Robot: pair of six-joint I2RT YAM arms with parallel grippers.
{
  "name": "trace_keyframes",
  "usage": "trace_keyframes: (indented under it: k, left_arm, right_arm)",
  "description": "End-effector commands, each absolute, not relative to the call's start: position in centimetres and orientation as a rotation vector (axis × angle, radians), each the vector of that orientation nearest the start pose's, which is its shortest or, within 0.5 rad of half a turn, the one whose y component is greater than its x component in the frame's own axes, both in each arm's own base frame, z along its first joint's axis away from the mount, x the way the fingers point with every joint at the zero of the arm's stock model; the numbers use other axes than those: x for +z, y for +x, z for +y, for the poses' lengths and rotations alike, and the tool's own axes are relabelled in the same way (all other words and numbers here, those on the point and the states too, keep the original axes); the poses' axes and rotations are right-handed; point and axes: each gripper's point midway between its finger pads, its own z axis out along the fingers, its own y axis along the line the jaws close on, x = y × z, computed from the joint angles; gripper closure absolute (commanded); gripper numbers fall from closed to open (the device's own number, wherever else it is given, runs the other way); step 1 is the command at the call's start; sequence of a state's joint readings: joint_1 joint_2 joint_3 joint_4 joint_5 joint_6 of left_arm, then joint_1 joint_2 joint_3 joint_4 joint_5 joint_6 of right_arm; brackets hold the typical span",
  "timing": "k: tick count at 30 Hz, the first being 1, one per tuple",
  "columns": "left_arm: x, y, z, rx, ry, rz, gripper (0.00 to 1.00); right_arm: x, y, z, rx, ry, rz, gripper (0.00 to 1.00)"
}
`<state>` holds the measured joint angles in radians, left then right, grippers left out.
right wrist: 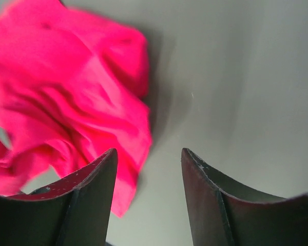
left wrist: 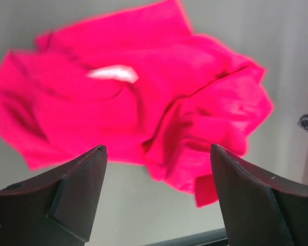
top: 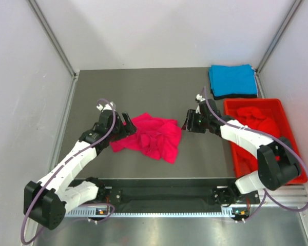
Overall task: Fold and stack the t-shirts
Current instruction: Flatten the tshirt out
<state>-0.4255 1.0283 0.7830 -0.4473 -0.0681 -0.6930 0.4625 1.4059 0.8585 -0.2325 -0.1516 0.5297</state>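
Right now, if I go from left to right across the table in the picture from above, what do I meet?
left hand → pink t-shirt → right hand → red crate

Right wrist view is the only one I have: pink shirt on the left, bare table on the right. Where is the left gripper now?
Observer: The left gripper is at the left edge of the pink shirt, jaws open, holding nothing.
Operator: Is any shirt already folded?
Observer: Yes, a folded blue shirt lies at the far right corner of the table.
Operator: Are other shirts waiting?
Observer: Red shirts lie crumpled in the red crate at the right edge.
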Motion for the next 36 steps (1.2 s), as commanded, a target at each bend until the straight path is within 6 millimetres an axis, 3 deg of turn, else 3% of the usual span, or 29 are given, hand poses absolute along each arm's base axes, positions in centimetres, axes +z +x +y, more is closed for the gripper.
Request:
trace_keyframes:
  k: [1,4,7,11,12,13,17,18,20,21,24,27,30,31,32,36]
  left_arm:
    - [14.3,27.1,-13.8,-0.536,-0.490,2.290,0.15]
    - [13.0,26.6,-12.6,-0.487,-0.572,2.284,0.15]
    - [11.3,26.1,-12.0,-0.450,-0.583,2.301,0.14]
    - [11.0,26.1,-11.8,-0.425,-0.551,2.309,0.13]
    - [11.2,26.2,-11.7,-0.423,-0.537,2.302,0.13]
    - [11.3,26.3,-11.6,-0.417,-0.533,2.294,0.13]
    - [13.1,26.6,-11.2,-0.423,-0.484,2.231,0.11]
    - [13.8,26.6,-11.1,-0.426,-0.439,2.207,0.10]
    - [14.5,26.6,-11.0,-0.420,-0.397,2.194,0.10]
    - [14.7,26.5,-10.9,-0.410,-0.368,2.193,0.09]
    - [15.0,26.2,-10.6,-0.384,-0.342,2.207,0.09]
    - [15.0,25.9,-9.9,-0.353,-0.342,2.199,0.09]
    - [15.4,25.8,-10.1,-0.380,-0.331,2.174,0.09]
    - [15.5,25.9,-10.3,-0.395,-0.329,2.170,0.09]
    - [15.6,26.0,-10.5,-0.408,-0.327,2.165,0.09]
    - [15.4,26.7,-12.2,-0.499,-0.310,2.172,0.09]
  right_arm:
    - [10.6,29.5,21.8,0.685,-0.082,2.475,0.47]
    - [8.9,27.5,20.2,0.604,-0.014,2.560,0.47]
    - [7.6,24.7,20.4,0.666,0.004,2.586,0.47]
    - [8.1,21.8,22.9,0.823,0.066,2.533,0.50]
    - [7.3,20.2,23.6,0.823,0.057,2.558,0.50]
    - [7.0,20.2,23.5,0.786,0.104,2.546,0.51]
    - [6.3,18.5,26.0,0.844,0.266,2.514,0.50]
    - [6.0,17.5,27.4,0.865,0.234,2.518,0.51]
    - [4.5,17.2,28.3,0.789,0.272,2.545,0.51]
    - [4.9,17.3,29.5,0.786,0.262,2.546,0.50]
    - [2.7,15.7,31.2,0.670,0.225,2.632,0.51]
    - [0.6,14.9,30.6,0.568,0.278,2.681,0.57]
    - [0.2,14.4,28.8,0.500,0.343,2.681,0.79]
    - [0.4,14.6,28.0,0.467,0.361,2.655,0.93]
    - [1.5,14.6,27.0,0.456,0.378,2.634,1.00]
    - [4.8,15.1,23.5,0.381,0.430,2.540,1.00]
